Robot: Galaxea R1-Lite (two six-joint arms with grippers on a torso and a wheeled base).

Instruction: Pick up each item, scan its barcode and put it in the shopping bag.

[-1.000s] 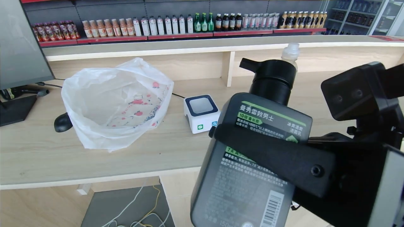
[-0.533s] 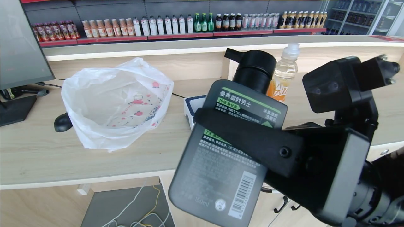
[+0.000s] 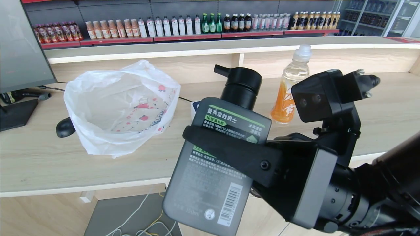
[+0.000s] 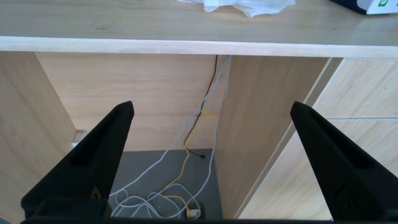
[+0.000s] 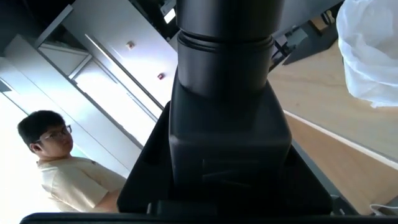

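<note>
A dark grey bottle (image 3: 210,186) with a black pump cap hangs tilted above the counter's front edge, its barcode facing me. My right gripper (image 3: 197,137) is shut on its middle, one black finger (image 3: 236,154) lying across the label. The bottle (image 5: 224,149) rises straight up in the right wrist view. The white shopping bag (image 3: 121,108) stands open on the counter to the left, and its side (image 5: 373,50) shows beyond the bottle. The white scanner (image 3: 193,108) is almost wholly hidden behind the bottle. My left gripper (image 4: 211,162) hangs open below the counter edge (image 4: 124,43), holding nothing.
An orange drink bottle (image 3: 288,95) stands upright on the counter (image 3: 39,157) behind the right arm. A black mouse (image 3: 65,127) lies left of the bag, with a monitor (image 3: 23,42) at the far left. Loose cables (image 4: 186,155) hang under the counter.
My right gripper has carried the grey bottle leftward and slightly away from the camera. It now covers the scanner, and the orange drink bottle has come into full view.
</note>
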